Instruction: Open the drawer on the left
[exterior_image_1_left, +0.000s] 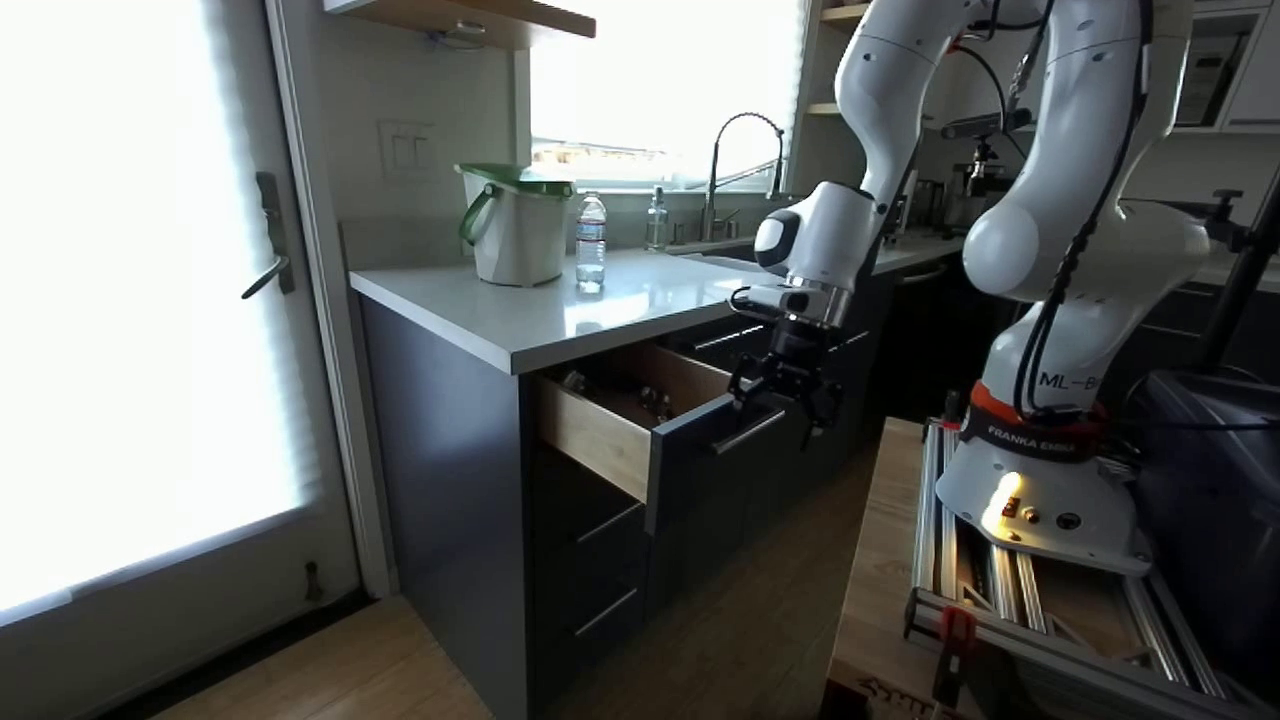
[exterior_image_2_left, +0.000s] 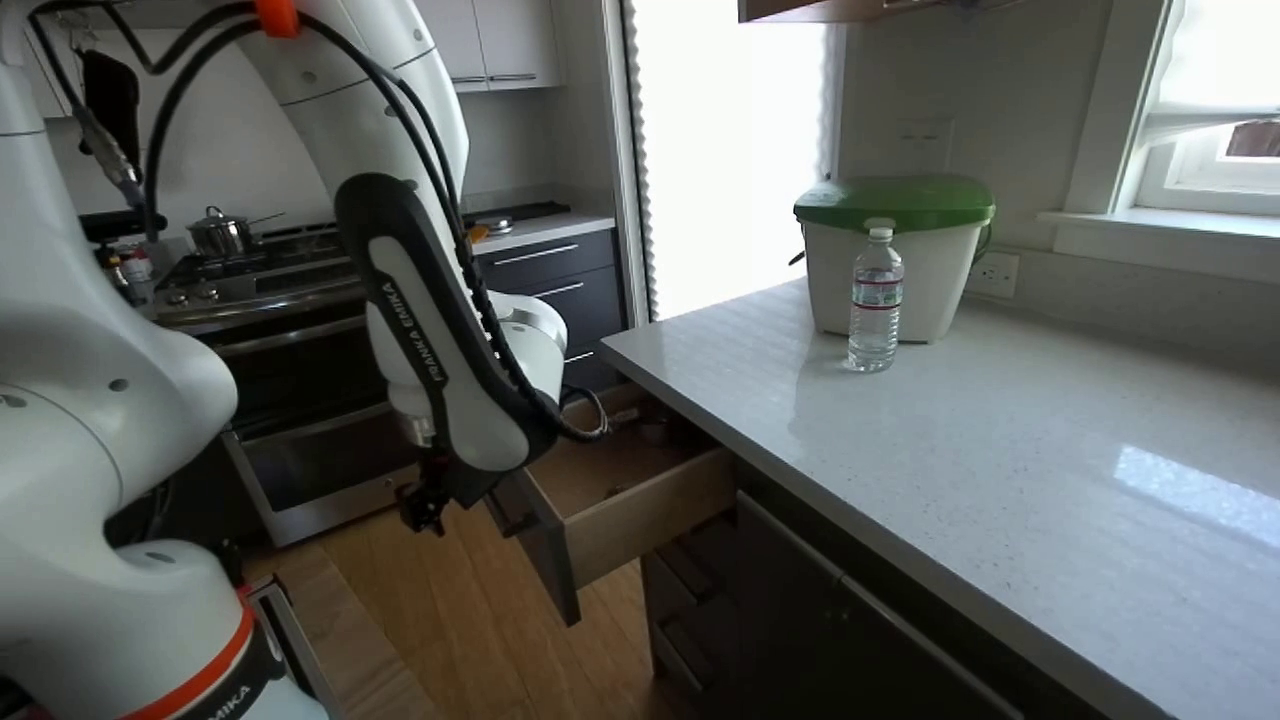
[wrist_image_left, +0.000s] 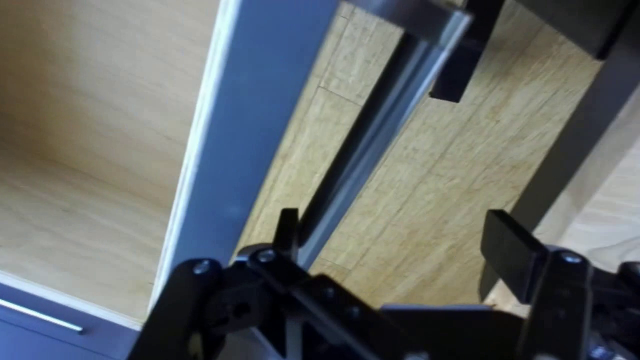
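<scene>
The drawer (exterior_image_1_left: 695, 465) under the counter's end is pulled out, with its pale wooden box showing in both exterior views (exterior_image_2_left: 650, 512). In the wrist view its dark front (wrist_image_left: 245, 110) runs diagonally, with the silver bar handle (wrist_image_left: 372, 125) beside it. My gripper (exterior_image_1_left: 780, 405) is at the drawer front near the handle; it also shows in an exterior view (exterior_image_2_left: 425, 508). In the wrist view the gripper (wrist_image_left: 392, 220) is open wide. Its left finger is in line with the gap between front and handle, close beside the bar. Whether it touches the bar, I cannot tell. The right finger is well apart.
Small items (exterior_image_1_left: 655, 402) lie in the drawer. Shut drawers (exterior_image_1_left: 608, 530) are below it. The counter (exterior_image_1_left: 520, 352) overhangs it and bears a water bottle (exterior_image_1_left: 591, 245) and a white bin with green lid (exterior_image_1_left: 522, 235). My wooden base table (exterior_image_1_left: 865, 560) stands opposite.
</scene>
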